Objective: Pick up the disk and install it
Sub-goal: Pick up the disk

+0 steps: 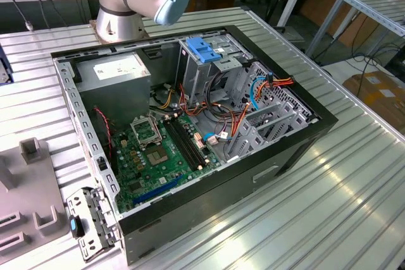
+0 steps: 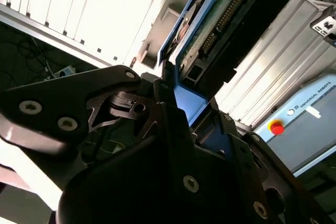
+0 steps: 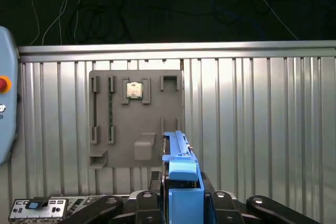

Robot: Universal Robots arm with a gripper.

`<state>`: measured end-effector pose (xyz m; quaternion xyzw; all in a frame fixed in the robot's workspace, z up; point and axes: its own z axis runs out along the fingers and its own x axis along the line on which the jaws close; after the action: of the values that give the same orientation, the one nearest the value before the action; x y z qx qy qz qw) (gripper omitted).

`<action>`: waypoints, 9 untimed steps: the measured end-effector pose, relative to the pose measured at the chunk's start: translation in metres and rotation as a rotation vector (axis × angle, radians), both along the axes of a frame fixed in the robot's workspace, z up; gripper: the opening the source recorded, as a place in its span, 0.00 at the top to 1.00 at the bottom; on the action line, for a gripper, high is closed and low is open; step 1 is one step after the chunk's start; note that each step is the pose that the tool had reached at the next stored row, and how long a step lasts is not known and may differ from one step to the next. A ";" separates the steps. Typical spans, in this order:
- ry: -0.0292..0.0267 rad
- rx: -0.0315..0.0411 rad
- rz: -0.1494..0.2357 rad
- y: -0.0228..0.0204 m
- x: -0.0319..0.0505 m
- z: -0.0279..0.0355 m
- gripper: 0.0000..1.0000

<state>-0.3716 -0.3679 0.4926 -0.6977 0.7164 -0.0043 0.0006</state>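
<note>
A robot gripper (image 3: 181,200) is pinching the disk (image 3: 180,174) by its bright blue carrier rail. The black fingers (image 3: 144,203) are pressing on the rail from either side, so the drive is standing on edge and pointing away from the wrist. Gripping the plastic frame is likely keeping pressure off the drive's body. In the second wrist view, the gripper (image 2: 184,103) is clamping the blue end, and the disk (image 2: 215,22) is showing its green circuit board beyond it.

In the first wrist view, the disk is hanging over a grey fixture tray (image 3: 121,129) lying on the ribbed metal table (image 3: 262,129). Its recesses look shaped to hold loose parts, and a square processor chip (image 3: 134,89) is sitting in one. The disk's far end is not touching the tray.

In the exterior view, the tray (image 1: 31,210) is at the near left of the exterior view. The open computer case (image 1: 297,150) is lying on its side in the middle, interior facing up for access. A tall grey drive cage (image 1: 204,61) with a blue handle is standing toward its far side. The disk is not yet in the case.
</note>
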 end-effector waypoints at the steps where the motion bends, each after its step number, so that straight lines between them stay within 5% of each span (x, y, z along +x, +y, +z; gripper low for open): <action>1: -0.0001 0.0001 0.000 0.0000 0.0041 -0.0001 0.63; 9: -0.0001 0.0000 0.000 -0.0003 0.0142 0.0079 0.63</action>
<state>-0.3574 -0.3682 0.5006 -0.6978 0.7163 -0.0043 0.0007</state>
